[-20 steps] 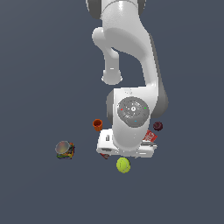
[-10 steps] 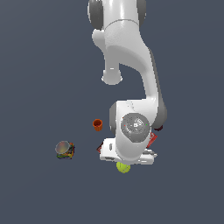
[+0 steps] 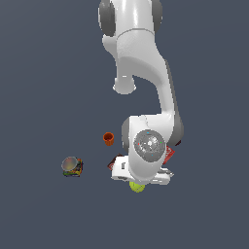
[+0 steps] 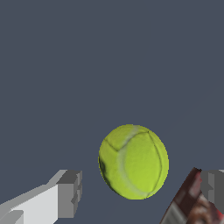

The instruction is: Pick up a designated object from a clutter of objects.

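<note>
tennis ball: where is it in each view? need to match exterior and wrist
Exterior view: the tennis ball is low in the picture, mostly hidden under the white gripper, with only its lower edge showing.
Wrist view: it sits fully visible between the two grey fingers, gripper open.
Shared landmark: the brown-red packet beside the ball; in the exterior view it peeks out at.

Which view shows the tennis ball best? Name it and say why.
The wrist view: the tennis ball shows whole, seams visible, between the open gripper fingers. In the exterior view only a sliver of it peeks out below the arm's hand.
</note>
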Available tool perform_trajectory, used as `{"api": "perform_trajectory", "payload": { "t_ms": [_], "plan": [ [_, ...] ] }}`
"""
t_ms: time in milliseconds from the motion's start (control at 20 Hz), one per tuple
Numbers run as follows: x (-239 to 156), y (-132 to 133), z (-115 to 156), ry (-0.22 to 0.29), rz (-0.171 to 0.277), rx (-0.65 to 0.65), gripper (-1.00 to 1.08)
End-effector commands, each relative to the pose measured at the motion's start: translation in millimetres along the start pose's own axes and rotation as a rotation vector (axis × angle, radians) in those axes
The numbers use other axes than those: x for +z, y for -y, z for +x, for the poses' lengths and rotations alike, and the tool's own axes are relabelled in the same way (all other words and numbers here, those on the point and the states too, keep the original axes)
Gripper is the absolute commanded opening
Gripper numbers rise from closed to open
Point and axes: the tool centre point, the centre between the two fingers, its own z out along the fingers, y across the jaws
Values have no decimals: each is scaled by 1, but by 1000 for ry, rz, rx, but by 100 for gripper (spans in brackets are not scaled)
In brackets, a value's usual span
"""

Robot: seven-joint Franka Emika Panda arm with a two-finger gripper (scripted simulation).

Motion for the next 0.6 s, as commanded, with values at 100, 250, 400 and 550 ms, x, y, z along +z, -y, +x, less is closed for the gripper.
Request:
{"api": "perform_trajectory", "payload": {
  "t_ms": [100,250,400,550],
  "plan": [
    [26,0,-1,1,0,0,100],
    [36,0,-1,1,0,0,100],
    [39,0,0,1,0,0,100],
    [38,0,0,1,0,0,-100]
  ]
}}
